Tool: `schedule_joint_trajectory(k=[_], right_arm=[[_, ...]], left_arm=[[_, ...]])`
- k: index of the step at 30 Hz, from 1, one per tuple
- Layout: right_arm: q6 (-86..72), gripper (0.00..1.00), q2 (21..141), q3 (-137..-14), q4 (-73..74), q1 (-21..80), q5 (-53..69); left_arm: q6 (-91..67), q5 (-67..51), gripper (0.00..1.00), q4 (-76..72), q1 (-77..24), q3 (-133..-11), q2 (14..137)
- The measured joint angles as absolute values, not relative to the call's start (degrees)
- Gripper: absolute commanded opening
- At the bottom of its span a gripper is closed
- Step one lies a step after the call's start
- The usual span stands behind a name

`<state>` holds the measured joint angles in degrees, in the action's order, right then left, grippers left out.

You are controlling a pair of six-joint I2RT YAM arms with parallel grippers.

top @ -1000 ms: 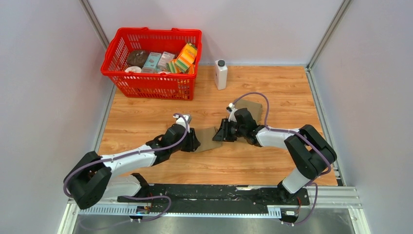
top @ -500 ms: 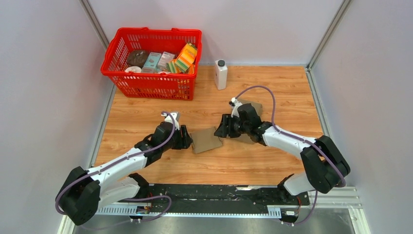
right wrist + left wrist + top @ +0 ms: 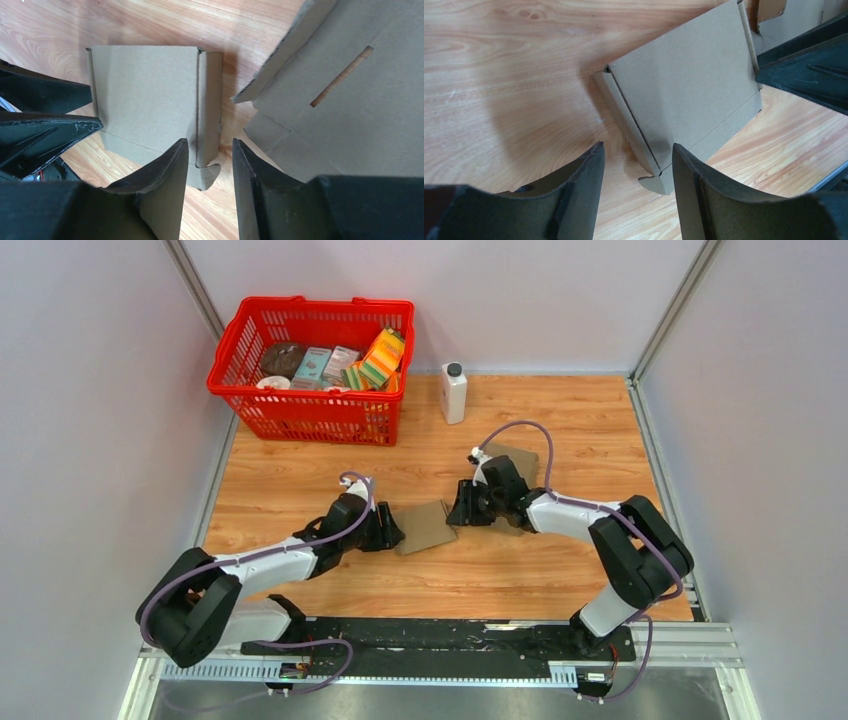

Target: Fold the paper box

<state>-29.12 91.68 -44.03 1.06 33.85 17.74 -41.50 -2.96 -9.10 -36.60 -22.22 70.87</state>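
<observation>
The brown paper box (image 3: 425, 527) lies flat on the wooden table between the two grippers, partly folded, its side flaps turned over the middle panel. It shows in the left wrist view (image 3: 689, 95) and the right wrist view (image 3: 150, 95). My left gripper (image 3: 390, 530) is open at the box's left edge, its jaws either side of the box's near corner (image 3: 656, 177), touching nothing. My right gripper (image 3: 458, 512) is open at the box's right edge, its jaws astride the folded right flap (image 3: 209, 105).
A second flat cardboard sheet (image 3: 512, 462) with a slot (image 3: 342, 75) lies under and behind the right gripper. A red basket (image 3: 313, 368) of groceries stands at the back left. A white bottle (image 3: 453, 392) stands at the back middle.
The left arm shifted slightly to the left and then back a little, staying close to the box's left edge. The right gripper stayed close to the box's right edge with small shifts. The box turned slightly.
</observation>
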Motion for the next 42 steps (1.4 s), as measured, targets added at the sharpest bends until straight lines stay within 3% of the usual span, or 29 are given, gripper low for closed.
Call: schedule_joint_trajectory(k=[4,17,27,39,42], right_arm=[[-30.33,0.27,91.94,-41.78,-1.65,31.88,19.73],[-34.09,0.23,93.76,-39.68,-8.21,27.81,26.20],[-34.72,0.21,94.52,-39.68,-9.41,27.68,27.27],[-36.53,0.19,95.13,-39.35,-10.41,26.04,28.25],[-36.80,0.19,95.31,-39.35,-10.74,25.93,28.64]], left_arm=[[-42.83,-2.98,0.63,-10.17,-36.60,-20.78,69.87],[-47.94,-3.18,0.73,-15.49,-35.81,-19.33,69.14],[-54.52,-6.46,0.70,-28.03,-35.53,-18.98,78.91],[-58.63,-5.87,0.70,-31.40,-35.42,-17.19,79.18],[-59.16,-5.93,0.66,-31.64,-35.42,-17.19,79.33]])
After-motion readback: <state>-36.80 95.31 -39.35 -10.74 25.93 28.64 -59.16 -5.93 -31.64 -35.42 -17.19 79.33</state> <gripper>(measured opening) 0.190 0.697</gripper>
